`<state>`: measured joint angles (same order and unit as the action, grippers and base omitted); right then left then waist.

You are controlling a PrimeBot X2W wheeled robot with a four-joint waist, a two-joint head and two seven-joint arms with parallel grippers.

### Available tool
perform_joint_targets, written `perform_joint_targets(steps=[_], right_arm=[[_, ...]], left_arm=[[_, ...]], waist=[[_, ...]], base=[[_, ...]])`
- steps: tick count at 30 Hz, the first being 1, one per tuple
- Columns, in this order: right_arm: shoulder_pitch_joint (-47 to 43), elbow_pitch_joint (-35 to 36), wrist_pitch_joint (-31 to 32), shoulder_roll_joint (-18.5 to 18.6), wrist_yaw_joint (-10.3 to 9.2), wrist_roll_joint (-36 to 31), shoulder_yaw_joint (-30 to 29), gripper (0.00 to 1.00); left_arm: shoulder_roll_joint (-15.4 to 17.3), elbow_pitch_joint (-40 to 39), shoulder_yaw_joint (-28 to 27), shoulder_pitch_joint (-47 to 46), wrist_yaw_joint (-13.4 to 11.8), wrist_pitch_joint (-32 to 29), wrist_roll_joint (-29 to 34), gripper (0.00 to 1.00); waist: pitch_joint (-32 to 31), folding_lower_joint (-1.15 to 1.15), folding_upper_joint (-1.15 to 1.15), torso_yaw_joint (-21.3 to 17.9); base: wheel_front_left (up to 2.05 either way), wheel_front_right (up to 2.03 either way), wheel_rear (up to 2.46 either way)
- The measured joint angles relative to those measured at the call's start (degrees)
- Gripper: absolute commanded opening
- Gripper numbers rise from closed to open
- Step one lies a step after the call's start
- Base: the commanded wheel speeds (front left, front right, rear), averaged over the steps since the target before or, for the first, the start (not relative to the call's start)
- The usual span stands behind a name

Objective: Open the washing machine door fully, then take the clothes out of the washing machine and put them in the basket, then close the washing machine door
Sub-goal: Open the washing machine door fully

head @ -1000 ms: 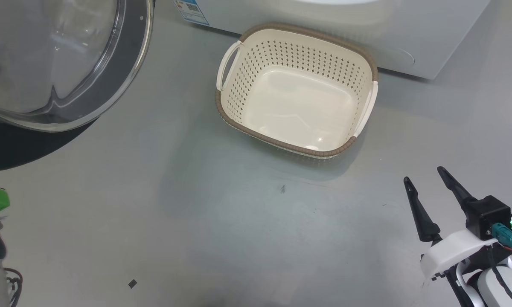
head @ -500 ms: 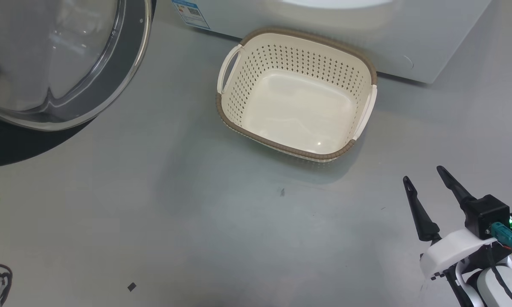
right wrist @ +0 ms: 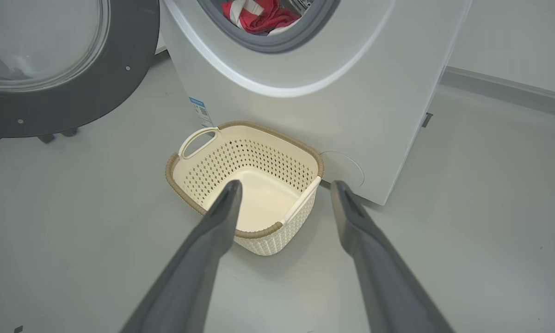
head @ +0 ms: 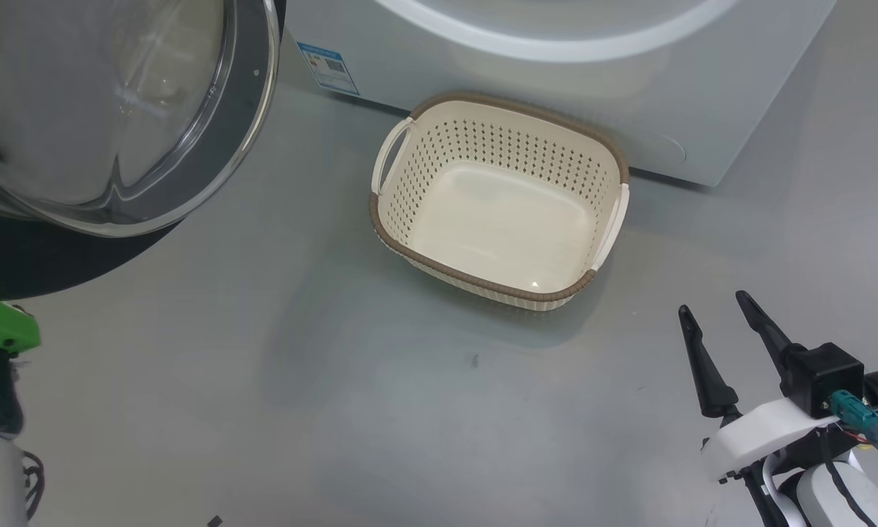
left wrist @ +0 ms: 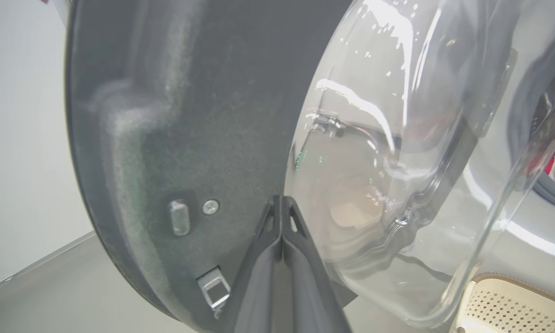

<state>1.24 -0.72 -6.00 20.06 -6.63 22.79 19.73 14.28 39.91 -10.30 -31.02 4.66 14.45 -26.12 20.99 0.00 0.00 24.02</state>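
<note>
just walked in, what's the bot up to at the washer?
Door-opening stage. The left gripper, shut, is at the inner face of the washing machine door, which is swung wide. The right gripper hangs open above the floor near the empty basket. The clothes lie in the washing machine drum; none moved yet.

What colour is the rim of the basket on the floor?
Brown, on the cream perforated basket; clearest in the right wrist view.

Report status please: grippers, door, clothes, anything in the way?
Left gripper shut, at inner face of open door. Right gripper open, empty. Clothes in washing machine; basket empty. No obstacle seen.
</note>
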Motion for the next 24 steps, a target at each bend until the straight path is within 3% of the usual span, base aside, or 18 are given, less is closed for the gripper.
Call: perform_joint_targets(steps=[15,24], right_arm=[[0.0,-4.1,-4.5,-3.8,0.09,2.4,-0.1,1.0],[-0.5,-5.8,-5.8,-5.1,0.49,2.9,-0.1,1.0]], left_arm=[[-4.1,-4.3,3.9,7.6,1.7,0.0,1.9,0.0],[-5.0,-9.8,6.4,13.9,2.2,0.0,4.0,0.0]], waist=[[-7.5,0.0,0.0,-2.7],[-11.4,0.0,0.0,-7.3]], base=[[0.0,0.0,0.0],[0.0,0.0,0.0]])
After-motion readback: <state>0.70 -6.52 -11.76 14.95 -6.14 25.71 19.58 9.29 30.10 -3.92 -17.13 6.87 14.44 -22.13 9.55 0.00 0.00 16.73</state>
